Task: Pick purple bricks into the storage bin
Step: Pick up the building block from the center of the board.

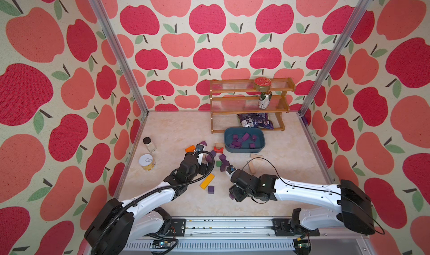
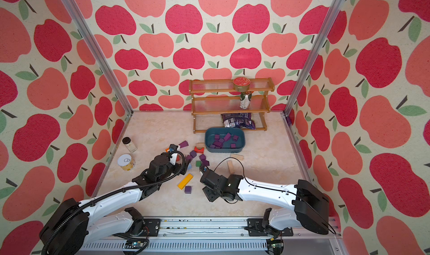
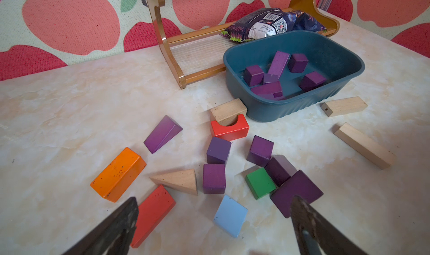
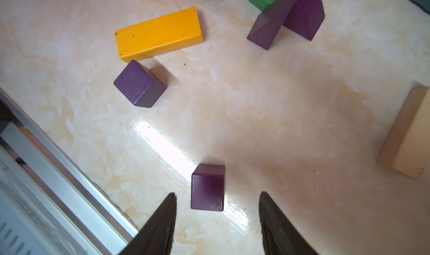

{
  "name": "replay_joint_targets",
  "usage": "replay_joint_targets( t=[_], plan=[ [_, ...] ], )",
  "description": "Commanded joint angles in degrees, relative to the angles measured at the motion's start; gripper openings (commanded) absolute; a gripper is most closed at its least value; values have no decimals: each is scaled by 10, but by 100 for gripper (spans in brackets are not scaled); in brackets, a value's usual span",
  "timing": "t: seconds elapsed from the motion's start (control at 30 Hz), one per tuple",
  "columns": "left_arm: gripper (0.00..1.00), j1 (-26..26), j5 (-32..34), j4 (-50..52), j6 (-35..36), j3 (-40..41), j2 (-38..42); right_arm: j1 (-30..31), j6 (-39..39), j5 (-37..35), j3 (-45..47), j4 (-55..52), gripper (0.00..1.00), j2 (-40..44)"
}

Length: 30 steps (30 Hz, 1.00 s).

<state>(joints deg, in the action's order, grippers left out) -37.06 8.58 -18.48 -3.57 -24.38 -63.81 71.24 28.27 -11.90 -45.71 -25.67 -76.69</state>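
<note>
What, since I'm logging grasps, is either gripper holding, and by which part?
Nothing. The left gripper is open and empty; the right gripper is open around a purple block on the table, not touching it.

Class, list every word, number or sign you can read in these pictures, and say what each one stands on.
"8": on the end of the plain wood block beside the storage bin.
Snack bag: barcode, QR code and small print, too small to read.
Red-lidded tin and can on the shelf: labels too blurred to read.
</note>
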Motion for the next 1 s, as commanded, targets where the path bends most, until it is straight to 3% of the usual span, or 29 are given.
replay_joint_targets(
  t=[0.0,0.53,0.97],
  plan=[
    [99,4,10,5,-4,-15,-1,6,12,-11,1,-20,59,-10],
    [99,4,11,7,-6,-16,-1,18,19,-13,-3,-28,58,-34],
    [99,6,8,7,-6,-16,1,28,12,9,-15,-25,52,-71]
  ],
)
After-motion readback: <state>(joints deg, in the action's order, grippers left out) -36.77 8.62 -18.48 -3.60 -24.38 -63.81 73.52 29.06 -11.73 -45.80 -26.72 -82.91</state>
